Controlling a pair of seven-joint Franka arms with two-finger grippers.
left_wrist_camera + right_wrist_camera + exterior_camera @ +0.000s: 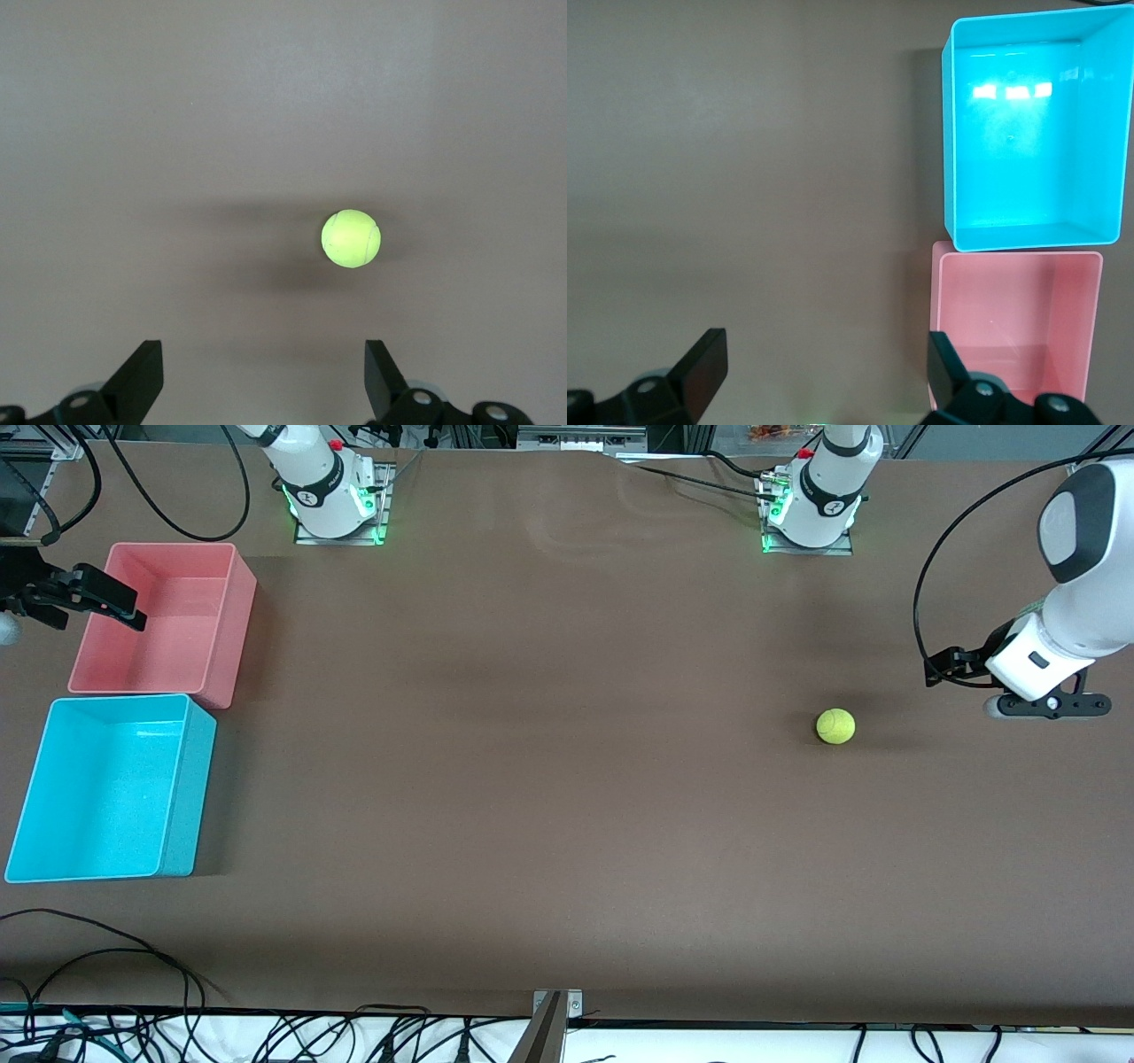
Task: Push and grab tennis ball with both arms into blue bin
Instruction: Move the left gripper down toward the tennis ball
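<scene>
The yellow-green tennis ball [835, 726] lies on the brown table toward the left arm's end. My left gripper [1050, 707] hangs open beside the ball, nearer that end of the table, apart from it. In the left wrist view the tennis ball [351, 238] sits ahead of the left gripper [263, 385], whose jaws stand wide with nothing between them. The blue bin [97, 797] stands empty at the right arm's end, nearer the front camera than the pink bin. My right gripper [120, 605] waits open in the air by the pink bin. The right wrist view shows the blue bin [1036, 133] ahead of the right gripper [824, 381].
An empty pink bin [164, 620] [1019, 328] touches the blue bin, farther from the front camera. Both arm bases [332, 496] [811, 509] stand along the table's back edge. Cables [106, 992] trail along the front edge. Bare brown table [532, 762] stretches between ball and bins.
</scene>
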